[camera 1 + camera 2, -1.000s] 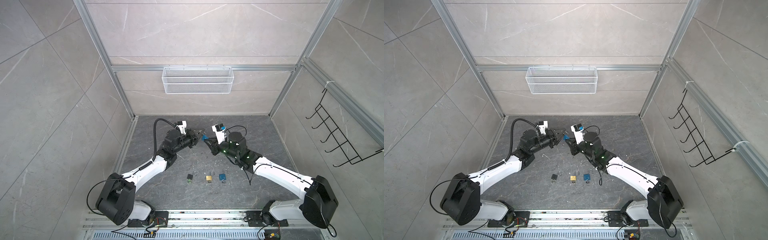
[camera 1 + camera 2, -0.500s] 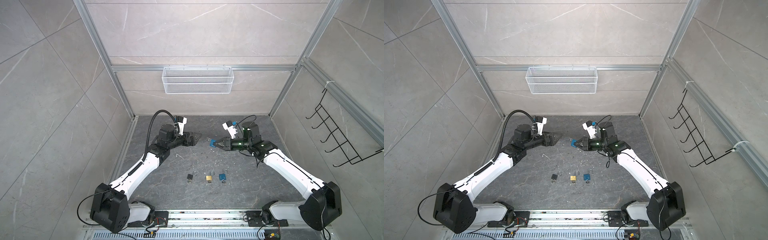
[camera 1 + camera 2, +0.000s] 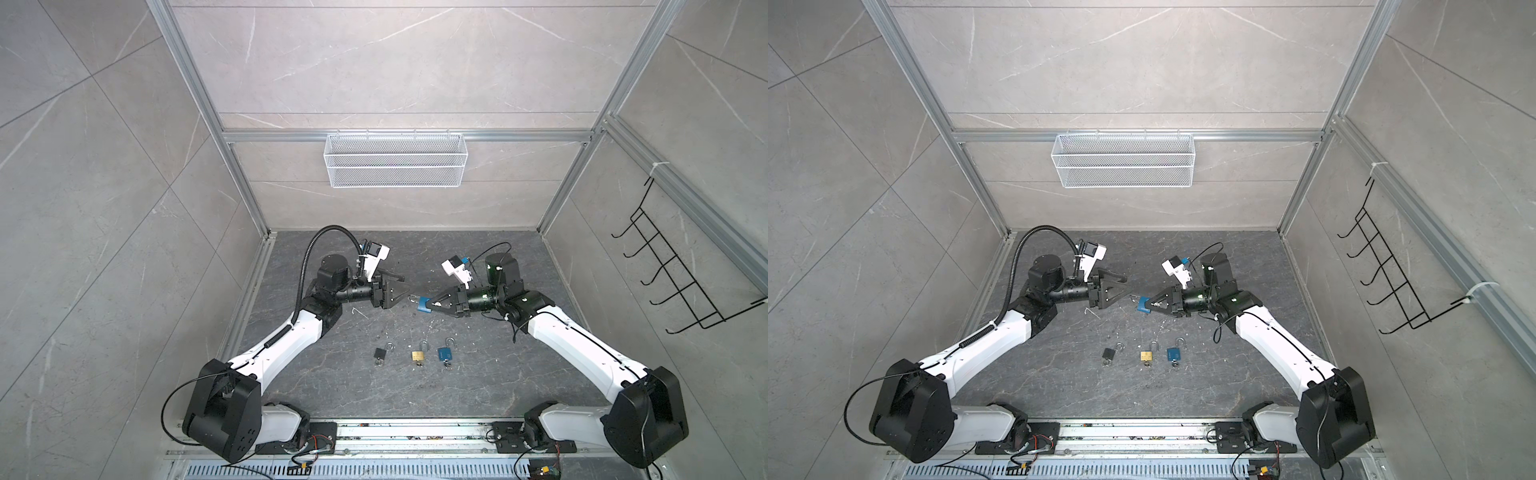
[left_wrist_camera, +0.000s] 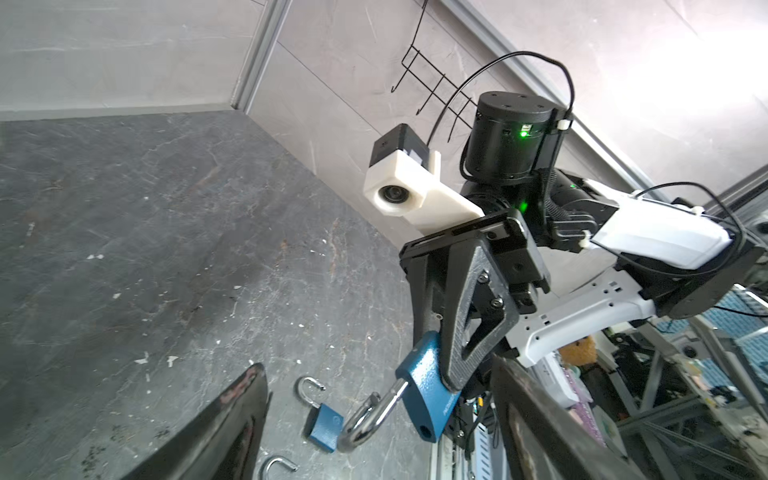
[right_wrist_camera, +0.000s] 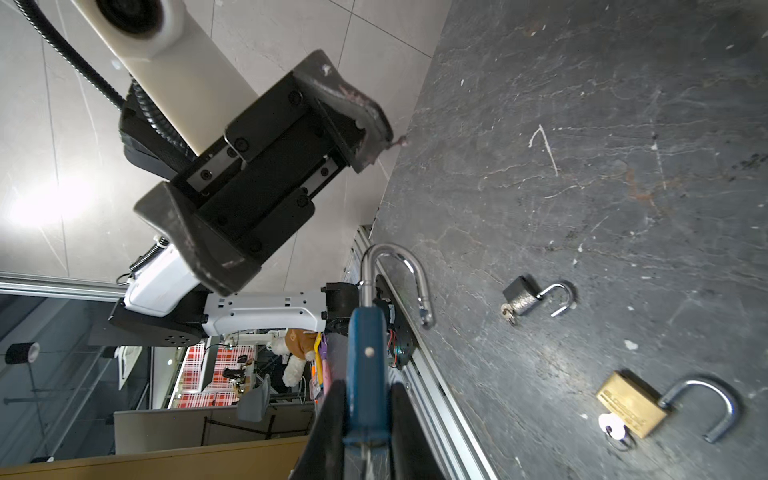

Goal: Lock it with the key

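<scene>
My right gripper (image 3: 430,305) (image 5: 365,424) is shut on the body of a blue padlock (image 3: 424,304) (image 3: 1143,305) (image 5: 365,365) and holds it above the floor. The padlock's steel shackle (image 5: 395,270) (image 4: 365,419) stands open and points toward my left gripper. A bit of metal, probably its key, shows under the body between the fingers. My left gripper (image 3: 403,293) (image 3: 1125,286) (image 4: 382,432) is open and empty, a short gap from the shackle.
Three open padlocks lie in a row on the dark floor nearer the arm bases: black (image 3: 379,353) (image 5: 521,297), brass (image 3: 418,355) (image 5: 629,409) and blue (image 3: 444,353) (image 4: 326,424), each with a key in it. A white wire basket (image 3: 395,160) hangs on the back wall and a black hook rack (image 3: 673,282) on the right wall.
The grippers met at the padlock a second ago. The left gripper has opened, let go and drawn back left. The right gripper has pulled back right with the padlock.
</scene>
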Action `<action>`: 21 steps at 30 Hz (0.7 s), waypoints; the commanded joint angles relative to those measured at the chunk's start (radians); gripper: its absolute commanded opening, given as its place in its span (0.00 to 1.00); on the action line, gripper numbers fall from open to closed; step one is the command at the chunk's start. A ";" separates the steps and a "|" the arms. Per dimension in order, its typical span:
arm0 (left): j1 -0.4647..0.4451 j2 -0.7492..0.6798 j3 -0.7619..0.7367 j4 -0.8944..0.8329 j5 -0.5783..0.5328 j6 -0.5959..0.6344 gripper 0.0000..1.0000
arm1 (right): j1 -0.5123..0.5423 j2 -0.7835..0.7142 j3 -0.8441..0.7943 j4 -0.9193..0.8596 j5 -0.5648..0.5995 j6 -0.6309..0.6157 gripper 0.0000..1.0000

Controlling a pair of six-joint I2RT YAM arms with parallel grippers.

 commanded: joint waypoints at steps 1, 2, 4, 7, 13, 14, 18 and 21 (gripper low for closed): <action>0.000 0.018 -0.011 0.098 0.069 -0.064 0.84 | -0.004 -0.032 -0.006 0.126 -0.049 0.073 0.00; 0.001 0.018 -0.015 0.097 0.069 -0.069 0.83 | -0.004 -0.031 -0.006 0.138 -0.050 0.084 0.00; 0.001 0.022 -0.023 0.105 0.067 -0.076 0.81 | -0.002 -0.026 -0.004 0.155 -0.058 0.099 0.00; -0.001 0.030 -0.026 0.129 0.073 -0.098 0.81 | -0.003 -0.018 0.006 0.158 -0.059 0.102 0.00; -0.003 0.044 -0.026 0.158 0.099 -0.125 0.77 | -0.002 0.010 0.023 0.162 -0.050 0.104 0.00; -0.005 0.047 -0.026 0.162 0.102 -0.130 0.76 | -0.003 0.012 0.026 0.164 -0.049 0.107 0.00; -0.014 0.065 -0.030 0.203 0.116 -0.176 0.70 | -0.003 0.022 0.034 0.167 -0.043 0.108 0.00; -0.017 0.073 -0.039 0.243 0.121 -0.212 0.63 | -0.004 0.025 0.040 0.157 -0.032 0.105 0.00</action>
